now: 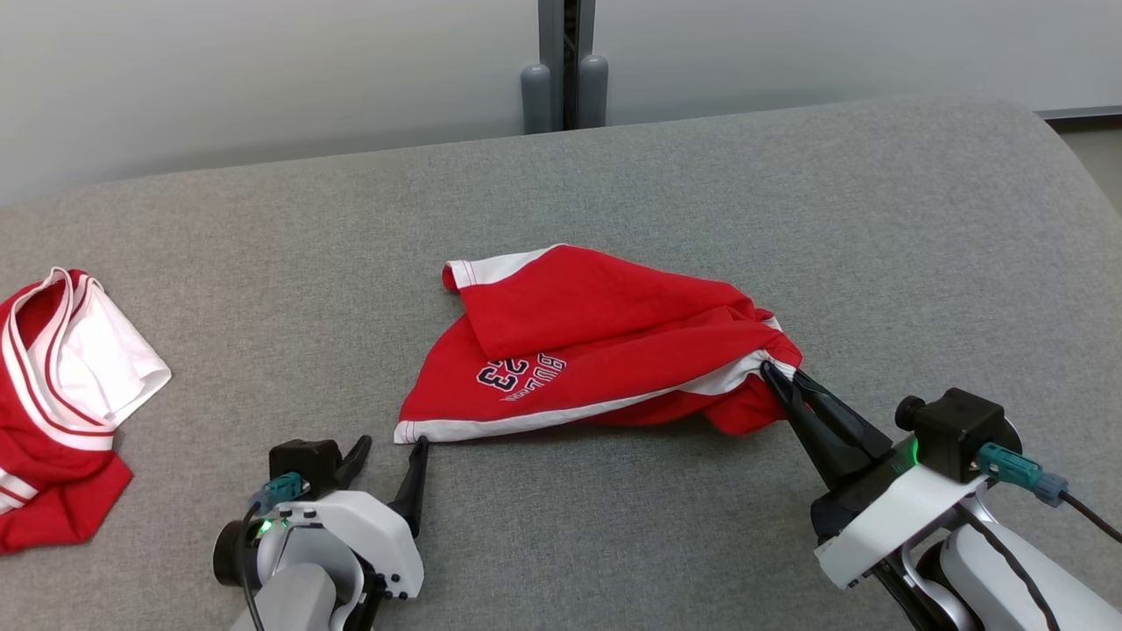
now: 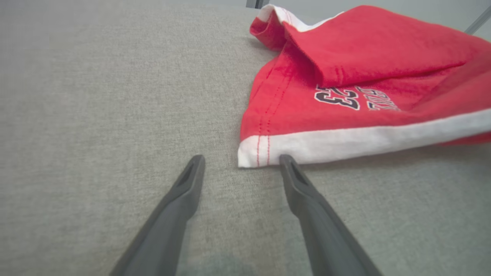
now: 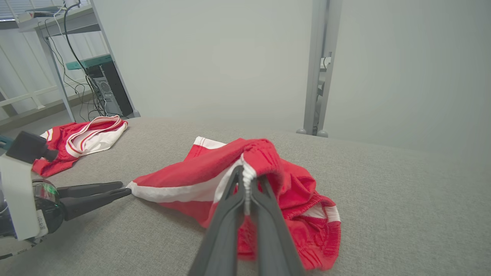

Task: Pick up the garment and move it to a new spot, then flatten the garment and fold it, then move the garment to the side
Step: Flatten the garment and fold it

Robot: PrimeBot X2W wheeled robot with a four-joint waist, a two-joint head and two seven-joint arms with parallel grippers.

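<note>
The right tool (image 1: 773, 370) pinches the white trim (image 3: 248, 177) of the red shorts (image 1: 596, 333) on the grey table (image 1: 701, 175). The left tool (image 1: 393, 447), spread wide, sits just beside the hem corner (image 2: 249, 153).

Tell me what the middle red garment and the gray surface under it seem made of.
Red garment: soft matte cloth, maybe cotton or polyester; it creases and drapes, with stitched white trim. Gray surface: matte woven or felt-like covering; fine speckled texture.
</note>
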